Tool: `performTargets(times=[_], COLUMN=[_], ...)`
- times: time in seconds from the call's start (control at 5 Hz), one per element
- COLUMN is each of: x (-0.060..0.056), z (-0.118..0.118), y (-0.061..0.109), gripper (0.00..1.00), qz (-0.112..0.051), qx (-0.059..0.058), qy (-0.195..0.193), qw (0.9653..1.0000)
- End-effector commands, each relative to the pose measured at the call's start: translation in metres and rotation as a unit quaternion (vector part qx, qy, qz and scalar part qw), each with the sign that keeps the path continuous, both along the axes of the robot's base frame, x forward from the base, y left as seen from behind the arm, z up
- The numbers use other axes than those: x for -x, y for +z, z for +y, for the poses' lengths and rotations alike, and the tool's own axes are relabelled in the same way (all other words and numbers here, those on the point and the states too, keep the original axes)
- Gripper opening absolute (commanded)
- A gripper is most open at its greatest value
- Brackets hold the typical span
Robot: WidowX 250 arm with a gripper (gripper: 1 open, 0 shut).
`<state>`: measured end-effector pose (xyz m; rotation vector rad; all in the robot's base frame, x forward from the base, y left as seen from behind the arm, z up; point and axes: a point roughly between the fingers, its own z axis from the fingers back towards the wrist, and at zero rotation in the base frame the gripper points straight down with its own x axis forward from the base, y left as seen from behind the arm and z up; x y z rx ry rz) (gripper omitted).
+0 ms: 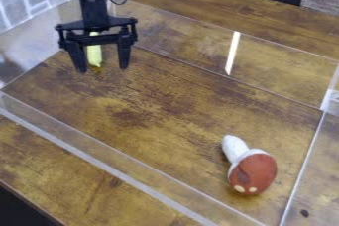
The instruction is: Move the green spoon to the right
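Here, claw (95,56) pointing straight down, fingers spread, straddling green spoon (94,58)

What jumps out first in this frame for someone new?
The black gripper at upper left, pointing down with its fingers spread open over the green spoon, of which only a sliver of yellow-green shows between them. Next, the mushroom toy with its brown cap, lying alone at lower right on the wooden table, inside a clear-walled tray.
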<state>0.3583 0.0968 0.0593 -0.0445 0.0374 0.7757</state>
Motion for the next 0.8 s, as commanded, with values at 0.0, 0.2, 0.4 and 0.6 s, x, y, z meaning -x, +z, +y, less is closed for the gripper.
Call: performTargets(times=[0.0,0.2,0.4,0.6], x=[-0.014,-0.023,-0.024,-0.026], z=[0.021,0.031,0.032,0.031], y=[0.015,0.011,0.004,0.0], gripper=[1.0,1.0,1.0,1.0], qz=[-0.034,-0.033,-0.032,-0.032], qx=[-0.006,0.0,0.001,0.002], qy=[0.086,0.137,0.163,0.18], qw=[0.9957,0.9901,0.9861,0.9831])
